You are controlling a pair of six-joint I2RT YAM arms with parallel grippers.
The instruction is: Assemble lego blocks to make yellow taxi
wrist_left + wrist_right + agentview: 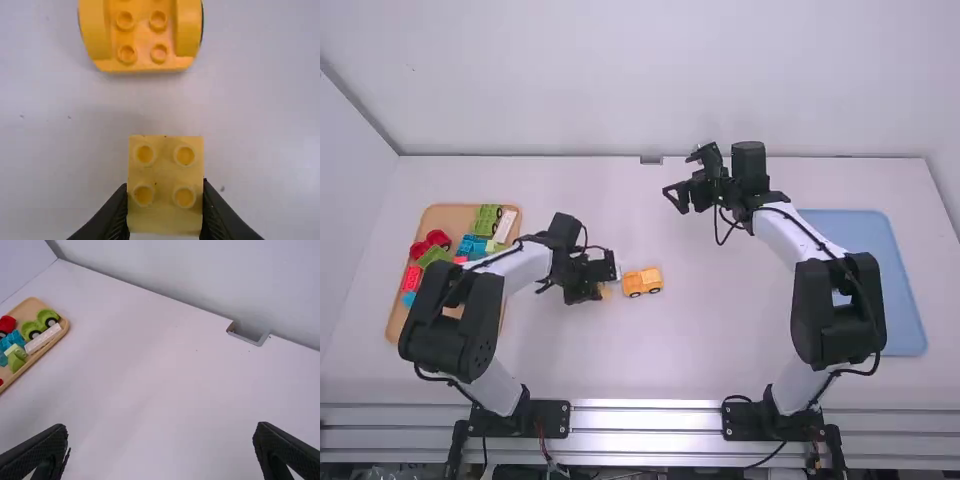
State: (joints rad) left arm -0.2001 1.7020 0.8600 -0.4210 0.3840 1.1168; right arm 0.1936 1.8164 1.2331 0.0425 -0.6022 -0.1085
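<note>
Left claw (602, 287), left of centre in the high view, grasping a yellow block (165, 185); its two black fingers press against opposite sides of the block, whose four round studs face the wrist camera. The block appears just left of the frame's centre, near an orange-yellow car base (642, 282), the two standing apart in the left wrist view. The car base sits on the white desk (720, 340), near the middle of the frame, upright on its wheels, with studs exposed between raised fenders. Right claw (684, 177), upper middle of the frame, right of centre: released, its fingers spread wide with nothing between them. Wooden tray (448, 214), left side of the frame, partly hidden by the left arm (475, 325); it holds a green car base (487, 220), a white block (505, 226), blue pieces (471, 247) and red pieces (412, 279). Blue tray (907, 300), right side of the frame, partly behind the right arm (835, 315). Metal bracket (651, 160), top middle, at the desk's far edge.
</note>
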